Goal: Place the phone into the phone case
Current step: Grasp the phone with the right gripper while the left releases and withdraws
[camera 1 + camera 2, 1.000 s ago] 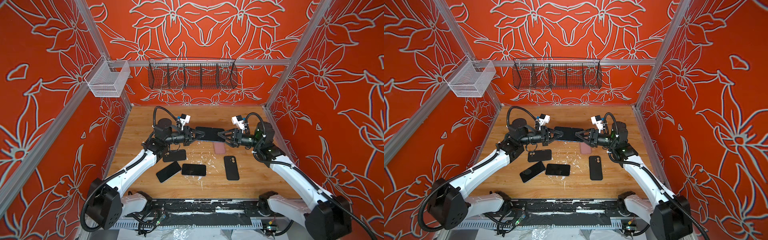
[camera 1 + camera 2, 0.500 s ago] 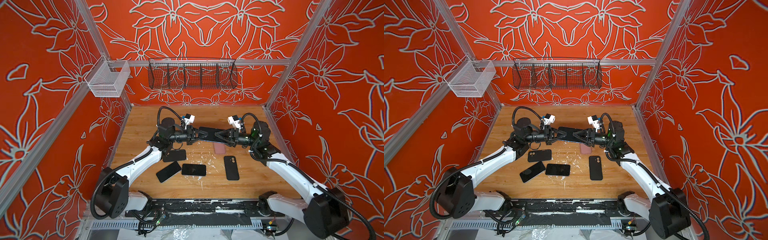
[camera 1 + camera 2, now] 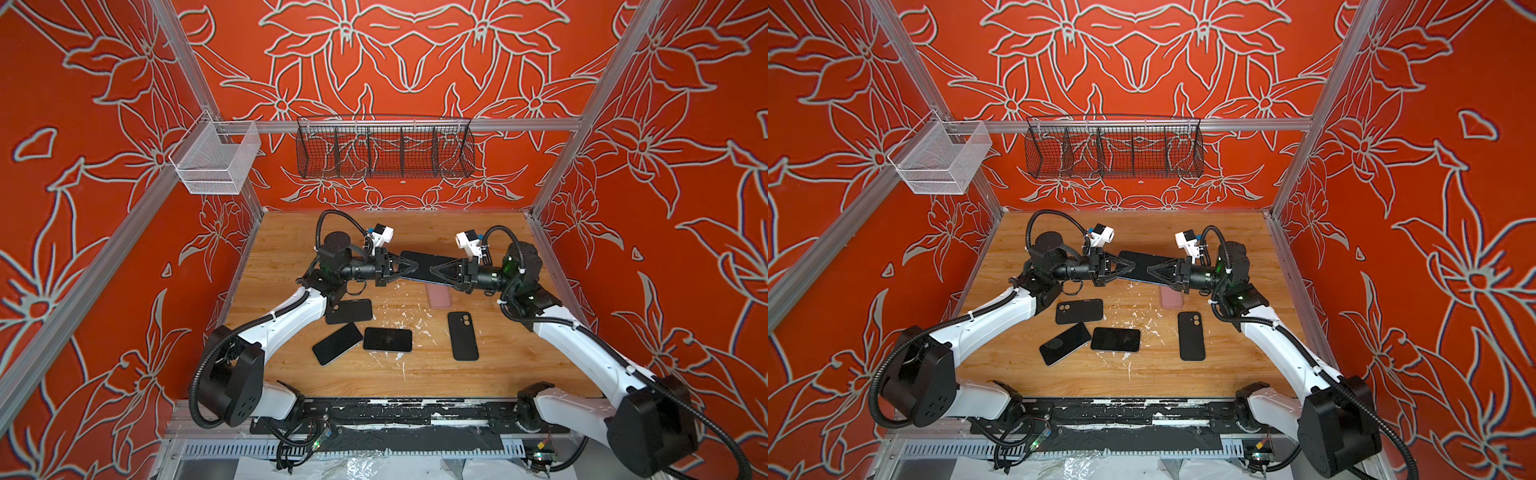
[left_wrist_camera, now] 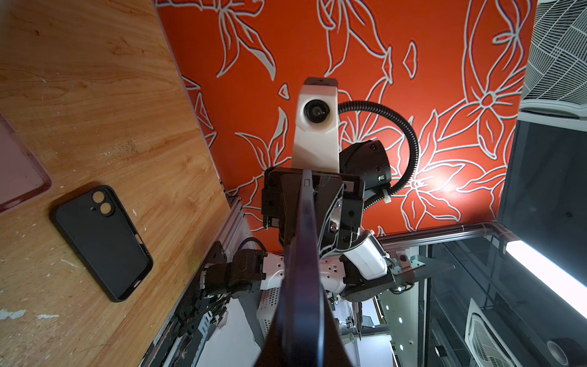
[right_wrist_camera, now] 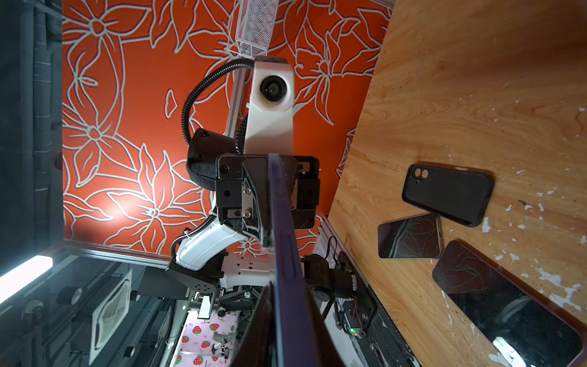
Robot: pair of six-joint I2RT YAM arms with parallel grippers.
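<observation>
While gripped from both short ends, phone [image 3: 419, 266]: up off the surface [image 3: 286, 249], roughly level, dark face up in both top views, edge-on in both wrist views.
Left hand [image 3: 411, 268]: pressed together on the phone's left end, pinching it face to face.
Right hand [image 3: 432, 270]: clamped the same way on the opposite end.
Why two grips: probably a mid-air handover or regrip, to free one end for seating in a case. Guess only.
Pink case [image 3: 438, 296]: flat on the surface, just under and in front of the phone, open side up, nothing in it. Likely target by position, not certain.
Left black case [image 3: 349, 311]: beside the left arm, wood visible through the camera cutouts, looks empty.
Right black case [image 3: 463, 336]: near the right arm, apart from the rest, looks empty too.
Angled phone [image 3: 337, 344] and straight phone [image 3: 387, 339]: screens up, uncased, just beside each other the angled one in front of the left black case, only the straight one between the black cases.
Wire basket [image 3: 384, 151]: on the back wall, nothing visible inside.
White mesh basket [image 3: 214, 160]: on the left wall, nothing visible inside.
Risk: thin-end pinch, so possible slip or tilt once one hand lets go.
</observation>
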